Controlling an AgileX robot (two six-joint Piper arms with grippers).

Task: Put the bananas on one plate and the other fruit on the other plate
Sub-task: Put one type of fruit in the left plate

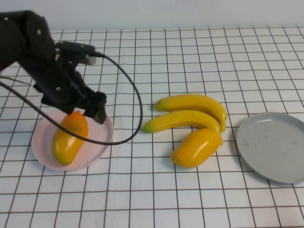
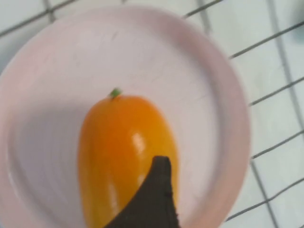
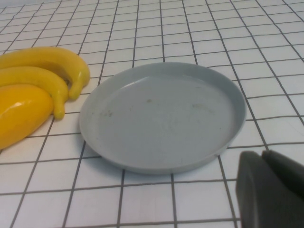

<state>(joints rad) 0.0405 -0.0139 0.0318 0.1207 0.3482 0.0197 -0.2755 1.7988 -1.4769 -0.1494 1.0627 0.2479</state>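
Landmark: the round, shallow, pale pink plastic plate (image 1: 97, 148) was set on the white gridded tabletop (image 1: 142, 199).
Plump glossy orange-yellow fruit (image 1: 69, 137): laid inside the pink plate, green stem nub visible.
Left gripper (image 1: 92, 111): held over the pink plate's far rim, just above that fruit; its fingers were apart.
Two long curved glossy yellow bananas (image 1: 192, 111): laid side by side, well apart from the pink plate.
Second stubby orange-yellow fruit (image 1: 196, 147): touching the nearer banana.
Smooth grey-blue round plate (image 1: 273, 142): beyond the bananas from the pink plate.
Right gripper (image 3: 266, 190): near the grey-blue plate's rim, fingers seen together.
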